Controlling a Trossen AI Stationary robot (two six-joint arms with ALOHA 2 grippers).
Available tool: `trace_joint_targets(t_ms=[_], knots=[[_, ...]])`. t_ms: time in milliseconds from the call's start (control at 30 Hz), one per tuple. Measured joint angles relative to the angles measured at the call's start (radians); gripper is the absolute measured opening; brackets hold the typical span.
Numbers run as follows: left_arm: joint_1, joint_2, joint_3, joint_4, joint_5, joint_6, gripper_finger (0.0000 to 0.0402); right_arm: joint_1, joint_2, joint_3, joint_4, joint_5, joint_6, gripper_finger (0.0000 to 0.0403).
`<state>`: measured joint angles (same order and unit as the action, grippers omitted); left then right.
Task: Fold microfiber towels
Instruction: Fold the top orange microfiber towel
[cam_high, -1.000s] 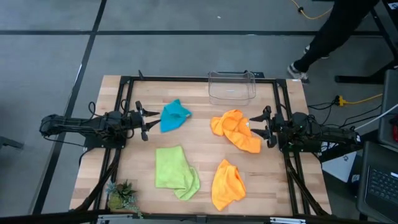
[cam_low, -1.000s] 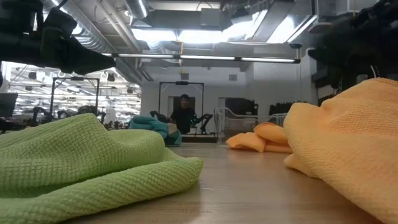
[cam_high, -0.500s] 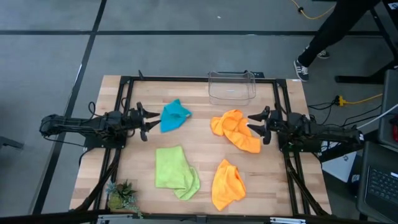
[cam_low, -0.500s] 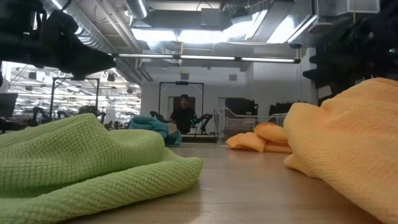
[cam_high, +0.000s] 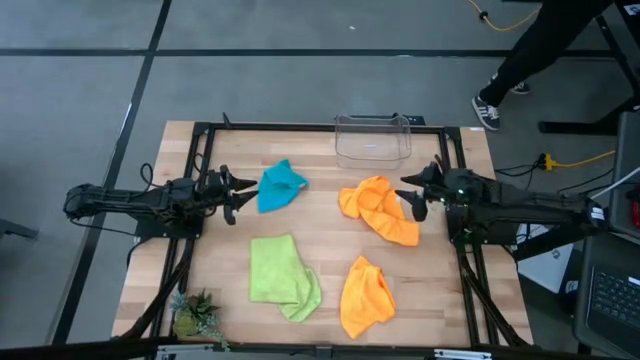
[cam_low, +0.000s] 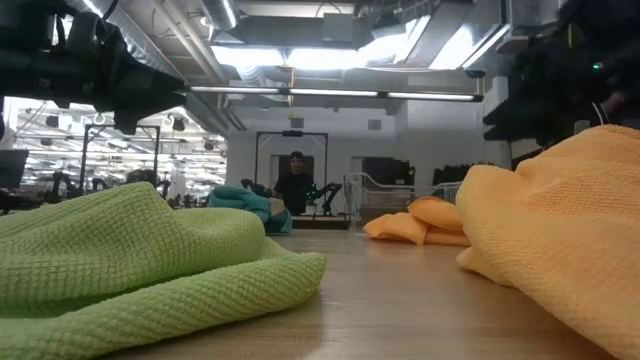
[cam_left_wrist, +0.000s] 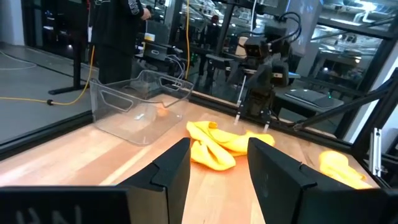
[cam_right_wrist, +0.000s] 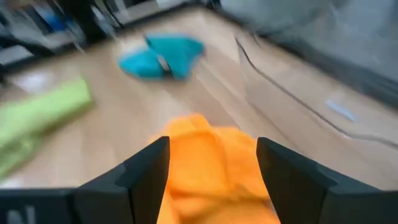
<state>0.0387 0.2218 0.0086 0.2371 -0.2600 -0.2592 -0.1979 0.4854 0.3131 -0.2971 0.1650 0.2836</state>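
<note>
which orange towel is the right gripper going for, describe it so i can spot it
Start at the clear plastic bin at the table's far edge. Just nearer than it, toward the right arm, lies a crumpled orange towel, with the open right gripper over its edge. The other orange towel lies at the near edge.

We saw a grey floor (cam_high: 300, 60) crossed by dark lines around the wooden table (cam_high: 230, 290), and bright ceiling lights (cam_low: 330, 55) over a person (cam_low: 295, 185) beyond.

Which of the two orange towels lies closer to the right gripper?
The orange towel nearer the clear bin; the right gripper hovers at its edge. The other orange towel lies near the front.
</note>
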Motion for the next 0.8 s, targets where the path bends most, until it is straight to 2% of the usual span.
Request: trace_joint_targets(t_ms=[167, 400, 600, 800], knots=[[0.0, 0.0, 0.0, 0.003, 0.0, 0.0, 0.0151, -0.029, 0.251, 0.094, -0.072, -0.011, -0.066, 0.0243], [0.0, 0.0, 0.0, 0.003, 0.0, 0.033, 0.0151, -0.03, 0.54, 0.129, -0.032, -0.052, -0.216, 0.0243], [0.0, 0.0, 0.0, 0.003, -0.001, 0.056, 0.0151, -0.03, 0.686, 0.149, 0.045, 0.026, -0.339, 0.0243], [0.0, 0.0, 0.0, 0.003, -0.001, 0.057, 0.0151, -0.03, 0.771, 0.197, 0.065, 0.034, -0.377, 0.0243]])
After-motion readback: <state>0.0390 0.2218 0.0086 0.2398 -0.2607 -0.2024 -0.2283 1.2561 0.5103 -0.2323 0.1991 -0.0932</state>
